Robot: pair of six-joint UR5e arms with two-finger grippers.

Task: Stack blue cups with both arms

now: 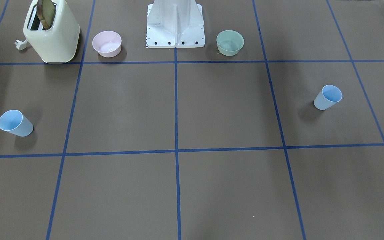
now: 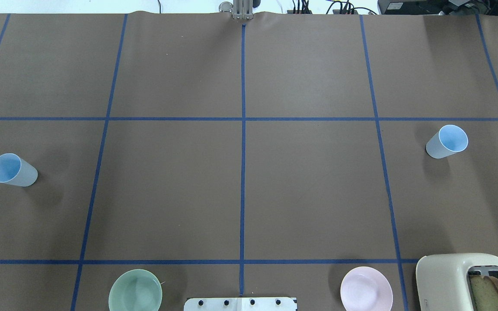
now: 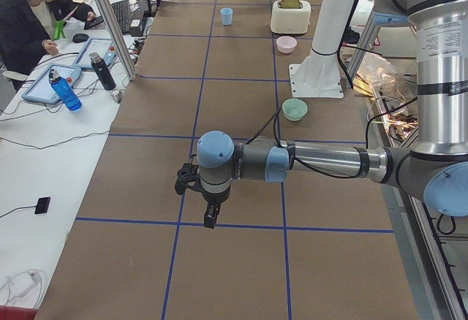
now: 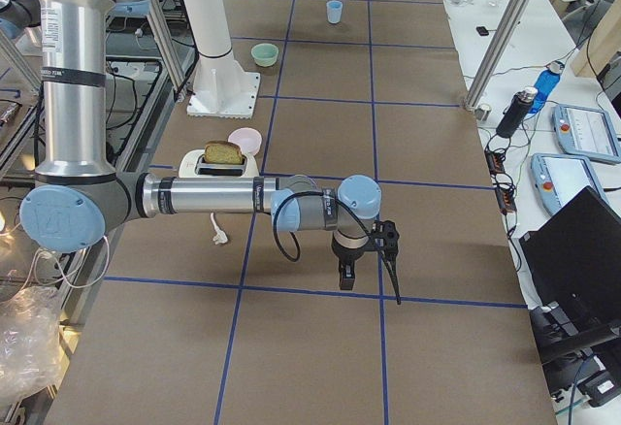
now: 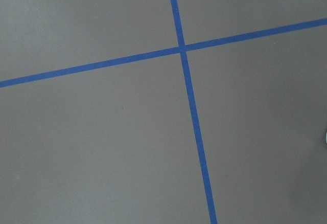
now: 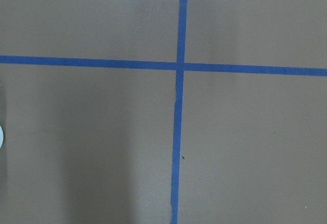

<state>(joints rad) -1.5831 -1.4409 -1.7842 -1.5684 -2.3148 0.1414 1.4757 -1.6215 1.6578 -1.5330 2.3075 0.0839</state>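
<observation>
Above the tabletop [image 2: 167,194], the left pincer [image 3: 210,218] pointed straight down, clear of the surface. It showed only from the side, so I could not tell whether it was open or closed. Its wrist turned downward off the end of the left arm [image 3: 322,161]. That arm's forearm reached level across the tabletop, and its upper part rose upright at the robot's side.

The right pincer [image 4: 346,275] hung the same way, tips down, and its state could not be told either. The right arm [image 4: 204,195] lay level behind it and joined an upright column. Both wrist cameras looked down on brown tabletop and a crossing of blue tape [image 5: 182,48].

The left cup [image 2: 13,169] stood upright, mouth up, alone near the left end of the tabletop. The right cup [image 2: 446,141] stood the same way near the right end, well apart from it.

A green bowl [image 2: 135,290] and a pink bowl [image 2: 366,288] flanked the pedestal [image 1: 175,23]. A toaster [image 1: 52,33] holding bread [image 1: 45,13] sat just beside the pink bowl.
</observation>
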